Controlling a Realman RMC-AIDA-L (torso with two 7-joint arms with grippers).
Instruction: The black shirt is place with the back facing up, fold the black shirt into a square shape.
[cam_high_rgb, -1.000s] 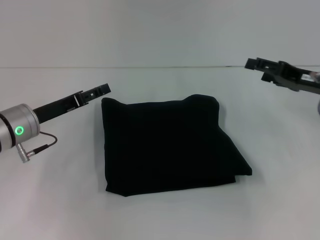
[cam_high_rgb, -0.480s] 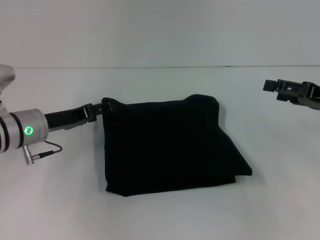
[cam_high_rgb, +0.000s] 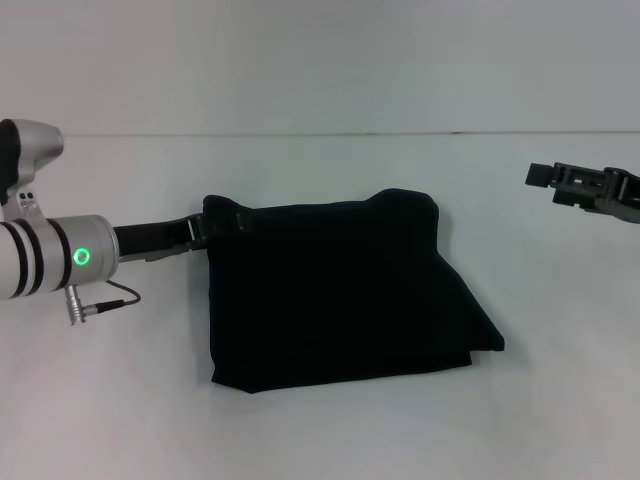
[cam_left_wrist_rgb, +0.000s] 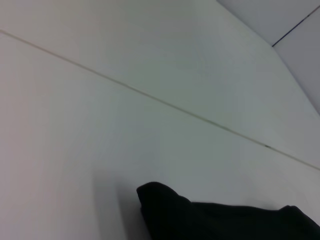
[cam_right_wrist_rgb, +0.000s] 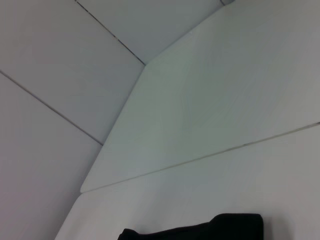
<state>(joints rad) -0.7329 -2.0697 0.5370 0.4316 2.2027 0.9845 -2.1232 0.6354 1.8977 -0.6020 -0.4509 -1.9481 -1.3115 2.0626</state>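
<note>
One garment: the black shirt lies folded into a rough rectangle at the middle of the white surface, its near right corner flaring outward.
Shirt detail: no lettering shows; the folds are hard to make out against the black cloth.
Left gripper: the left gripper sits at the shirt's far left corner, touching or overlapping the cloth there; black on black, so whether its jaws are apart or together cannot be told.
Change, left: half a second ago its tip was just at that corner's edge; it has since pushed a little farther over the cloth.
Right gripper: the right gripper hovers well apart from the shirt, cut off by the right edge; its jaws are open.
Change, right: position about the same as half a second ago.
Wrist views: each shows only a dark strip of the shirt and bare surface.
</note>
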